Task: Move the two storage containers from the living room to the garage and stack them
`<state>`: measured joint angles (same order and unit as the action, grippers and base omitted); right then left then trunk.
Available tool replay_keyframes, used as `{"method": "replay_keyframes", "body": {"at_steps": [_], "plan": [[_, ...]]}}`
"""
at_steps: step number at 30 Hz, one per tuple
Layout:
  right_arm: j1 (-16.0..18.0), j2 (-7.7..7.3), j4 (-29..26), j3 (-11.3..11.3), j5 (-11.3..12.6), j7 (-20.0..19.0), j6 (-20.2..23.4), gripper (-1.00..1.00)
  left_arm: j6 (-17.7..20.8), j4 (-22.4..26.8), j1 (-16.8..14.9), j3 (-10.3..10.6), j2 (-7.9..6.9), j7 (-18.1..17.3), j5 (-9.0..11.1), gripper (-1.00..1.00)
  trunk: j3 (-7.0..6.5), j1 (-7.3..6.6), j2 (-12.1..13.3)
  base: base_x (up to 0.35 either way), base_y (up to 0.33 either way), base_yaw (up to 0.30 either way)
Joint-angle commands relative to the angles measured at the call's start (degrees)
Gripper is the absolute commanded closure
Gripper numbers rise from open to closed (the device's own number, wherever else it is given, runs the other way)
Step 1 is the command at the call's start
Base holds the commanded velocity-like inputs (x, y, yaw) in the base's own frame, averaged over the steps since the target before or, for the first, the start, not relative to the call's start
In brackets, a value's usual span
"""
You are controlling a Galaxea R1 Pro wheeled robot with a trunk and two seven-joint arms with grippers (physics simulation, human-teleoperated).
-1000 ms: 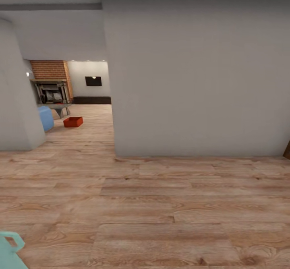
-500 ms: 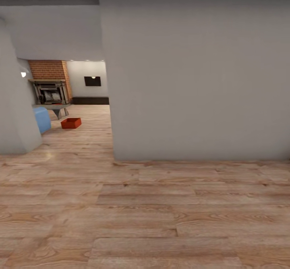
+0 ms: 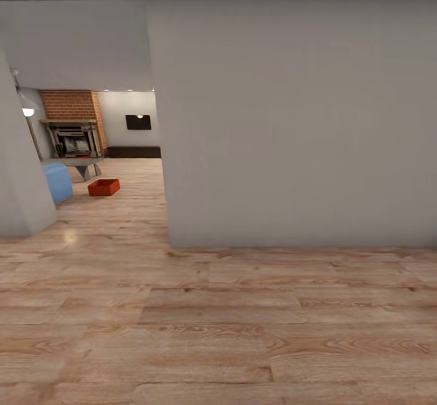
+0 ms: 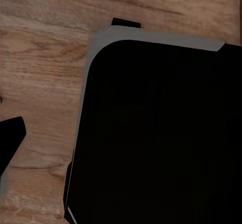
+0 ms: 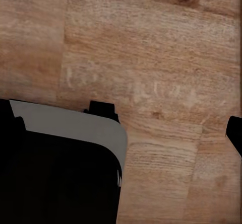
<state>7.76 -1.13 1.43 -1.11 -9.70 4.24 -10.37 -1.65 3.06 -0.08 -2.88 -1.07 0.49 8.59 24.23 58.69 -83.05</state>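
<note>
A red-orange storage container (image 3: 104, 187) sits on the living room's wood floor (image 3: 218, 320) by the brick fireplace (image 3: 70, 123), far ahead of both claws, whose jaw state cannot be told; rigid, light and lidless, it probably lifts best by opposite rim walls.

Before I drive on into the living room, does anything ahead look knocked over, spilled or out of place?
Nothing stands out. One storage container sits upright on the wood-plank floor near the low grey table and the brick fireplace. A blue object stands beside it, partly hidden by the wall corner. No spill or damage is visible.
</note>
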Motion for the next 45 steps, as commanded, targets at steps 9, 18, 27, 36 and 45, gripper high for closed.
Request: {"method": "replay_keyframes", "body": {"at_steps": [9,18,27,36,45], "plan": [[0.1,-0.06,0.2,-0.3,-0.4,0.3,-0.2,-1.0,-0.2,0.0,0.0,-0.3,0.01,0.0,0.2,-1.0,0.05,0.03,0.0,0.323,0.0,0.0],[0.1,0.13,0.2,-0.1,-0.4,0.3,-0.3,-1.0,-0.2,0.0,0.0,-0.3,0.01,0.1,0.2,-1.0,0.05,0.03,0.0,0.323,0.0,0.0],[0.1,0.16,0.2,0.1,-0.2,0.3,-0.3,-1.0,-0.2,0.0,0.0,-0.3,0.01,0.0,0.2,-1.0,0.05,0.03,0.0,0.323,0.0,0.115],[0.1,0.17,0.2,0.4,0.4,0.3,-0.3,-1.0,-0.1,0.0,0.0,-0.2,0.01,0.0,0.2,-1.0,0.05,0.03,0.0,0.323,0.0,0.256],[0.1,0.17,0.2,0.5,0.5,0.3,-0.4,-1.0,-0.1,0.0,0.0,-0.3,0.01,0.0,0.2,-1.0,0.05,0.03,0.0,0.323,0.0,0.267]]}}
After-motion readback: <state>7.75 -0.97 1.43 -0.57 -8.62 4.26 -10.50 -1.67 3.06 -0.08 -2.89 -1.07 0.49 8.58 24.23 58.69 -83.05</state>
